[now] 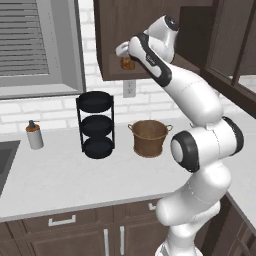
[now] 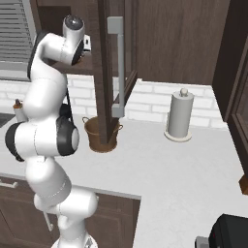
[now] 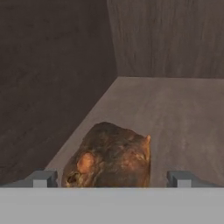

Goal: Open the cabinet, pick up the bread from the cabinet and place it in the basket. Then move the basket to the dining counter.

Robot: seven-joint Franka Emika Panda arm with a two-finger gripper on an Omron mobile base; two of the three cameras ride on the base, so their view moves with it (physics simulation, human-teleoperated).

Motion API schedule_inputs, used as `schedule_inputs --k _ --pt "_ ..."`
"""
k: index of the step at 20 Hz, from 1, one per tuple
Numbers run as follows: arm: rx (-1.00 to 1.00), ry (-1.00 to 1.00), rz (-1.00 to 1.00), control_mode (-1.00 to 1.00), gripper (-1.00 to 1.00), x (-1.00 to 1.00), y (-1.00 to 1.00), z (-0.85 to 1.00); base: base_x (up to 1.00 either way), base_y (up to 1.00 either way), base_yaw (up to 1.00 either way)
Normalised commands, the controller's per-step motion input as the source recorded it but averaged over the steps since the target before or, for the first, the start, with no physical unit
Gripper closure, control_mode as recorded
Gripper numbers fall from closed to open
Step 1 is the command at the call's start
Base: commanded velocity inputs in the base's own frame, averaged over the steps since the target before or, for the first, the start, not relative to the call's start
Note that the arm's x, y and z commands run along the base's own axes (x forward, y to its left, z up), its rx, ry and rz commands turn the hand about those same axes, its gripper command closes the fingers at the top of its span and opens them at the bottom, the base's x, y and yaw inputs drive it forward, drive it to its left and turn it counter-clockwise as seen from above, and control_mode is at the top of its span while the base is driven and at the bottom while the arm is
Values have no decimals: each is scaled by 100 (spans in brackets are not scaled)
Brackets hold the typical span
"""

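The dark brown cabinet [image 1: 112, 40] stands open, its door [image 2: 103, 72] swung out edge-on with a long silver handle [image 2: 116, 68]. On its shelf lies the bread [image 3: 109, 157], a small golden-brown loaf, also seen as the bread [image 1: 127, 63] at the shelf's front. My gripper [image 3: 113, 178] is inside the cabinet, open, with one fingertip [image 3: 43, 178] on each side of the loaf and gaps between pads and crust. The woven basket [image 1: 149, 137] sits on the counter below, and the door partly hides the basket [image 2: 102, 138]. The dining counter is out of view.
A black three-tier rack [image 1: 95, 125] stands left of the basket, with a soap dispenser [image 1: 34, 135] and a sink edge [image 1: 6, 155] farther left. A paper towel holder [image 2: 180, 116] stands at the back right. Cabinet walls close in on the hand.
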Motion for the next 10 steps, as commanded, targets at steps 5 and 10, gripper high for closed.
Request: schedule_inputs --k 5,10 --pt "1 0 0 -100 -100 27 12 -32 0 0 0" --pt "3 0 0 -100 100 14 14 -49 0 0 0"
